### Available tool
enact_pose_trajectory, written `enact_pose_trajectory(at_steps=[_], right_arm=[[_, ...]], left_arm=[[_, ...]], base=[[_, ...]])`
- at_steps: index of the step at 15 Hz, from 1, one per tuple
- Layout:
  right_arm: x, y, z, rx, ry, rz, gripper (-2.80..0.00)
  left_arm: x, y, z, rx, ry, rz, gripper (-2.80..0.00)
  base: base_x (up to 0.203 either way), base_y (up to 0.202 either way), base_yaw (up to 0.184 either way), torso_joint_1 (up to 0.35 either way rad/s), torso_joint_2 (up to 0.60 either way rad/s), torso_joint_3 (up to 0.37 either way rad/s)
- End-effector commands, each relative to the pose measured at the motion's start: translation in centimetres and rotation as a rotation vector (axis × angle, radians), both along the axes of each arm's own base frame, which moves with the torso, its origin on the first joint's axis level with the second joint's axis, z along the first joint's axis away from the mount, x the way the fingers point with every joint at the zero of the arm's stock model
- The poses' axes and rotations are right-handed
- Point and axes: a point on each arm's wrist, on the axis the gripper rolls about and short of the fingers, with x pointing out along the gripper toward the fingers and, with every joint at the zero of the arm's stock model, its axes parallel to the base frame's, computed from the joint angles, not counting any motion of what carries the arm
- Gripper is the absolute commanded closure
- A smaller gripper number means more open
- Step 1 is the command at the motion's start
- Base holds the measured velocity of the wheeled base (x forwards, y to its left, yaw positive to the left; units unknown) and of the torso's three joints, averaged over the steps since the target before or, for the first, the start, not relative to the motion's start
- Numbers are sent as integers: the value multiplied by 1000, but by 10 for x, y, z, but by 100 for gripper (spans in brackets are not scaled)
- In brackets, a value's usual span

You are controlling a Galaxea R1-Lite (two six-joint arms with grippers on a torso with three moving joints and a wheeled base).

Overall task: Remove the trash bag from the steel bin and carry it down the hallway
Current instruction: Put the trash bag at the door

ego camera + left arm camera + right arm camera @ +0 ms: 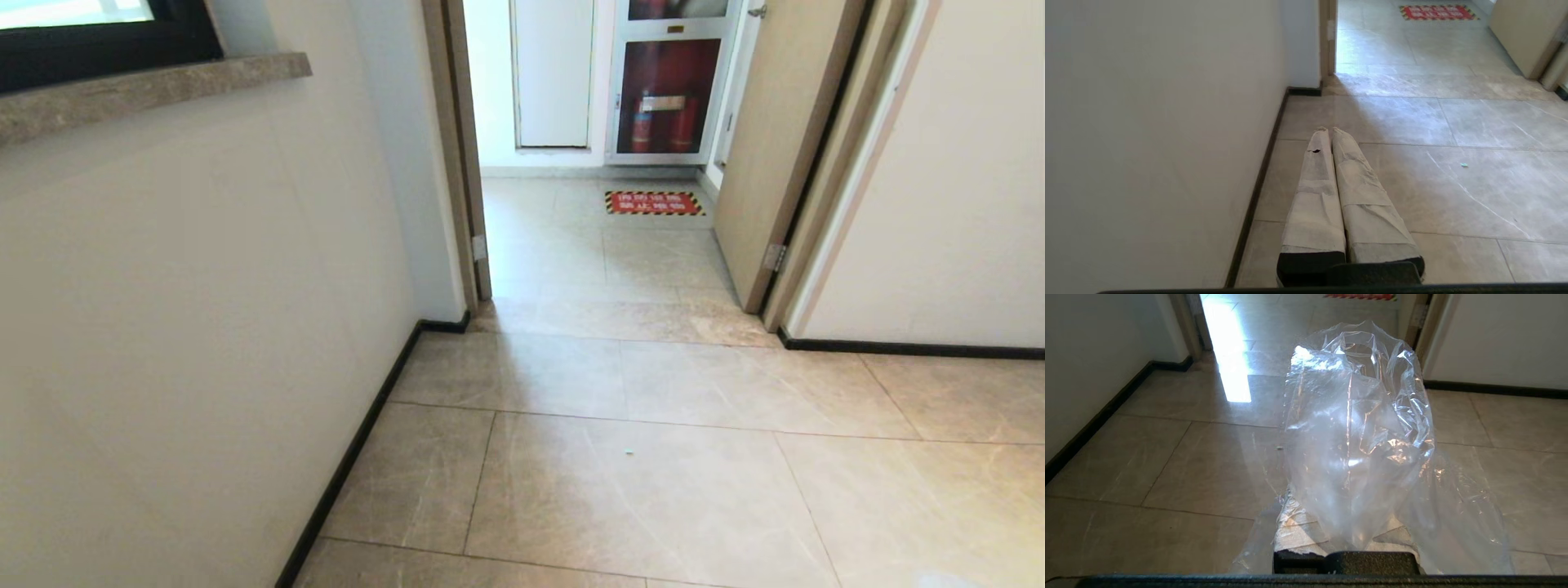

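Observation:
The trash bag [1355, 416], thin crinkly clear plastic, billows up in front of the right wrist camera. It drapes over my right gripper [1346, 433], which is shut on it. Only the taped fingers [1298, 533] show near their base; the tips are hidden under the plastic. I cannot make out what is inside the bag. My left gripper [1329, 130] is shut and empty, held low over the hallway floor [620, 457] close to the left wall. Neither arm appears in the head view. The steel bin is out of view.
A white wall [204, 327] with a black baseboard and a stone sill [147, 90] runs close on the left. Ahead is a doorway [588, 245] with a wooden door [775, 147] swung open on its right. Beyond it are a red floor sign [653, 202] and a fire-extinguisher cabinet [665, 98].

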Motion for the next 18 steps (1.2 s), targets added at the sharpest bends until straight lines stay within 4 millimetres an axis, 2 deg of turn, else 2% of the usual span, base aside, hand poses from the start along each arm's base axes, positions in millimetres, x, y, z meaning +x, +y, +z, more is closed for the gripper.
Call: enact_pose_trajectory(at_steps=[1, 18], right_arm=[[0, 0, 0, 0, 1, 0, 0], [0, 0, 0, -5, 1, 3, 0]], left_arm=[[0, 0, 0, -1, -2, 1, 0], [0, 0, 0, 5, -2, -1, 0]], base=[[0, 0, 0, 0, 0, 0], [0, 0, 0, 0, 0, 0]])
